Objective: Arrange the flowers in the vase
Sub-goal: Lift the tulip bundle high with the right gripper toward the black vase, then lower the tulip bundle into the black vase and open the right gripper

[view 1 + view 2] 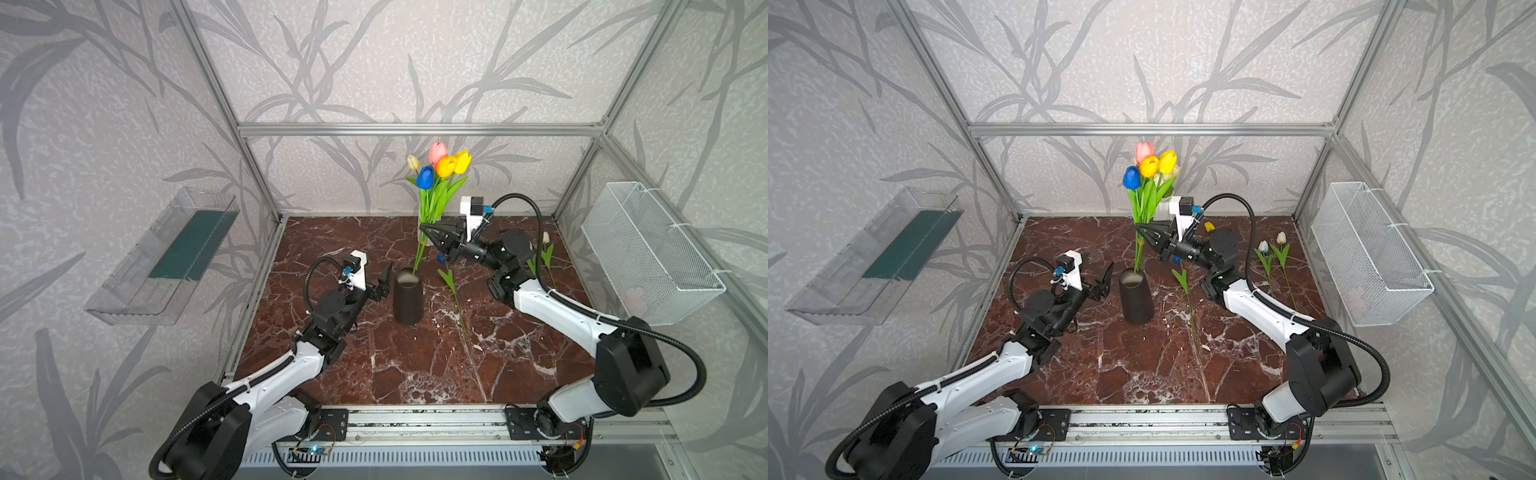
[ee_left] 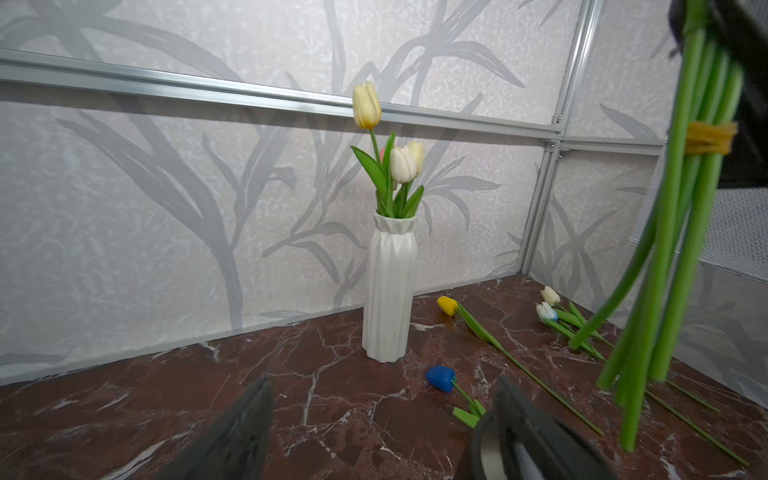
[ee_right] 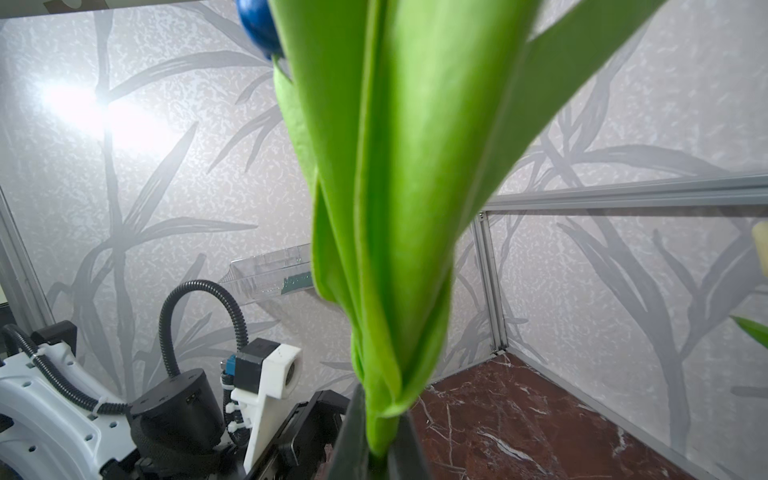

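The left gripper (image 1: 384,280) stands spread and empty just left of the tall matt-black cylindrical vase (image 1: 408,301), its fingers (image 2: 245,432) apart with only the red-brown marble tabletop (image 1: 374,365) showing between them. Over the far rim of that vase hangs the bunch of tulips (image 1: 432,195), with blue, orange, yellow and pink heads and long green stems bound by a yellow band (image 2: 708,139). The stem ends dangle close to the vase's mouth; whether any is inside cannot be told. The right gripper (image 1: 424,230) is pressed together on the bunch at its leaves. Behind stands a white ribbed ceramic vase (image 2: 388,291) holding cream tulips (image 2: 405,162). A loose blue tulip (image 2: 441,378), a loose yellow tulip (image 2: 447,305) and two pale tulips (image 1: 1282,237) lie on the tabletop further right.
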Controlling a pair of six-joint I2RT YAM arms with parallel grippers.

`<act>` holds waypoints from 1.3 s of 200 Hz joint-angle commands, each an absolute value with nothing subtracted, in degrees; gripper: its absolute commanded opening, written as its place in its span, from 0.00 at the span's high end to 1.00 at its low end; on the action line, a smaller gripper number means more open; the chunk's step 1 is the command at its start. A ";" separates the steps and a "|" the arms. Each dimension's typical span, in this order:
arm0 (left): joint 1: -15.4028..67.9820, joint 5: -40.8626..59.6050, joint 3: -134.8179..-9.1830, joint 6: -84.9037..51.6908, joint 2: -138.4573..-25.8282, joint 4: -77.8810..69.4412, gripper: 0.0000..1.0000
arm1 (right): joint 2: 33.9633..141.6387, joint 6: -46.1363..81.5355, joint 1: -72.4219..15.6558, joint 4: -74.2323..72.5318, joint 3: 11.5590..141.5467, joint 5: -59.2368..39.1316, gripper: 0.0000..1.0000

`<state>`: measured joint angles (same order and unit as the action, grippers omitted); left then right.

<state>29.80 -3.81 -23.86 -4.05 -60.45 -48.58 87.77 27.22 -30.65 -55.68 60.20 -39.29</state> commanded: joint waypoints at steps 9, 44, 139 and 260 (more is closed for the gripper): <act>29.34 -8.70 -22.35 -3.74 -56.34 -45.52 0.19 | 87.36 18.73 -33.22 -58.89 61.99 -37.67 1.00; 29.26 -8.71 -20.73 -3.66 -55.02 -44.83 0.19 | 87.10 12.48 -35.79 -57.31 58.98 -37.33 1.00; 29.27 -5.67 -20.65 -3.52 -57.01 -45.42 0.19 | 87.98 7.39 -36.91 -55.86 54.92 -36.82 1.00; 29.27 8.10 -25.71 -0.94 -59.49 -42.98 0.16 | 86.10 -2.55 -36.94 -22.56 58.55 -27.42 0.53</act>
<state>29.52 3.33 -23.29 -2.37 -58.85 -43.29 90.50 2.90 -36.97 -35.94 54.30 -33.32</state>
